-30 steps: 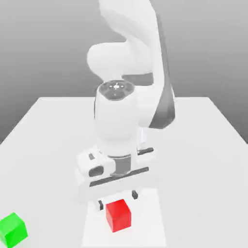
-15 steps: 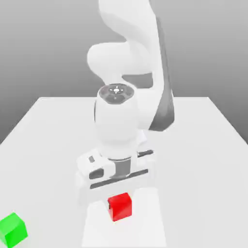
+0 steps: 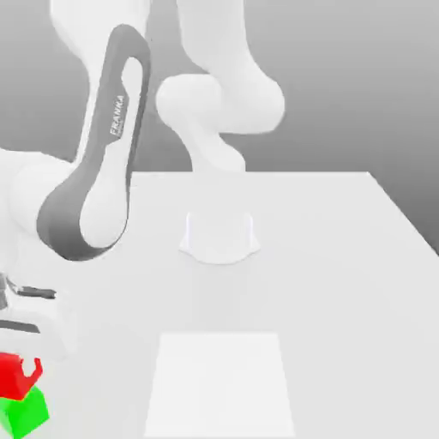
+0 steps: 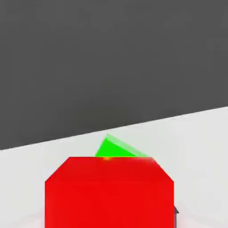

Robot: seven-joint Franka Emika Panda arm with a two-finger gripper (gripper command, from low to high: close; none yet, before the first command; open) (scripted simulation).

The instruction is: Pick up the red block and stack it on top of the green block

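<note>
And here is the red block (image 3: pixel 12 377) up at the green block (image 3: pixel 26 415), clasped between the fingers (image 3: pixel 29 368), its lower part overlapping the green one's top in the exterior view, though whether the two touch I cannot tell. The green block sits on the bench (image 3: pixel 326 300), its edges turned at an angle to the red one's in the hand view, with the pale square patch (image 3: pixel 219 386) off to its side, towards the exterior view's right

Exterior view bright, tabletop (image 3: pixel 326 291) washed nearly white; shadows faint; hand view's red block (image 4: pixel 109 200) evenly lit.
</note>
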